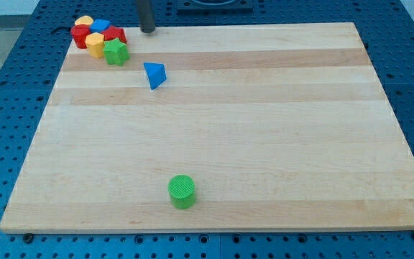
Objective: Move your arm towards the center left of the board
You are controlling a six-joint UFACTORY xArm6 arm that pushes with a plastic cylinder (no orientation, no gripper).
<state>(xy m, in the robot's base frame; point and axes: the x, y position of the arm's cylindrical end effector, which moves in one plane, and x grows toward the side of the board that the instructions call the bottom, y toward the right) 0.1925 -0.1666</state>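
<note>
My tip touches the wooden board at its top edge, left of the middle. A cluster of blocks lies just left of the tip at the board's top left corner: a yellow block, a blue block, a red block, another red block, a yellow block and a green star-like block. A blue triangular block lies below the tip. A green cylinder stands near the board's bottom edge.
The board lies on a blue perforated table that shows around all its edges. A dark fixture sits beyond the board's top edge.
</note>
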